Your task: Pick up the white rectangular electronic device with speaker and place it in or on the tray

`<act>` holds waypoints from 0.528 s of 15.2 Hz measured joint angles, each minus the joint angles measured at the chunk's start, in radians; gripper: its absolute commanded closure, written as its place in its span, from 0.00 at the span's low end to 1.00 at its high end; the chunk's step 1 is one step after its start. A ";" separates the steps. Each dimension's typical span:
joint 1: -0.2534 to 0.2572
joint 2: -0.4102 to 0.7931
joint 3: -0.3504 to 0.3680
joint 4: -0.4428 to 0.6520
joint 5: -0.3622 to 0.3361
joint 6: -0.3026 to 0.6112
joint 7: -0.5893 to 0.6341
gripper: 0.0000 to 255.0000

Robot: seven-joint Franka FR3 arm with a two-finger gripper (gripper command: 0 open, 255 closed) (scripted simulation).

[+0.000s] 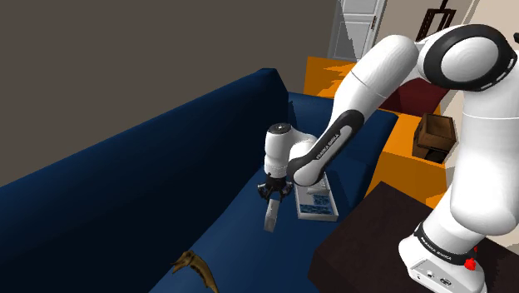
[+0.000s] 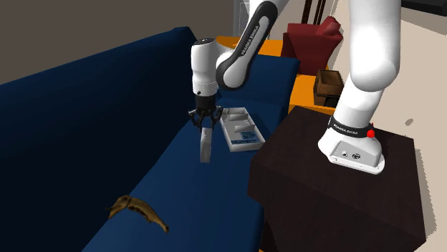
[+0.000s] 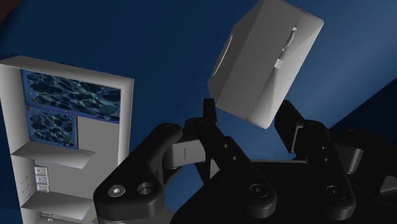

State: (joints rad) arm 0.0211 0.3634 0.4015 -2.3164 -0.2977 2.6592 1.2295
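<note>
Device lifted, placement still to do.
Pincer (image 2: 205, 123) clamped on the white device (image 2: 206, 147), which hangs under it clear of the blue sofa (image 2: 186, 190); white tray (image 2: 247, 144) just beside on the seat. Carry-over and release remain.

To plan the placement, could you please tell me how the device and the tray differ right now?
The device hangs upright, clasped in the gripper above the sofa; the tray lies flat on it. The device is a plain closed block; the tray is open, with compartments and blue patterned floors. Both are whitish and rectangular.
</note>
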 measured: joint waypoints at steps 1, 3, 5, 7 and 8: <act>-0.008 -0.013 0.007 -0.005 0.010 -0.008 -0.010 1.00; -0.018 -0.037 0.022 -0.004 0.032 -0.030 -0.025 1.00; -0.032 -0.068 0.038 -0.009 0.057 -0.053 -0.045 1.00; -0.041 -0.096 0.052 -0.010 0.082 -0.077 -0.060 1.00; -0.045 -0.106 0.057 -0.010 0.091 -0.086 -0.067 1.00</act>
State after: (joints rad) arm -0.0234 0.2577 0.4584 -2.3262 -0.2066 2.5729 1.1622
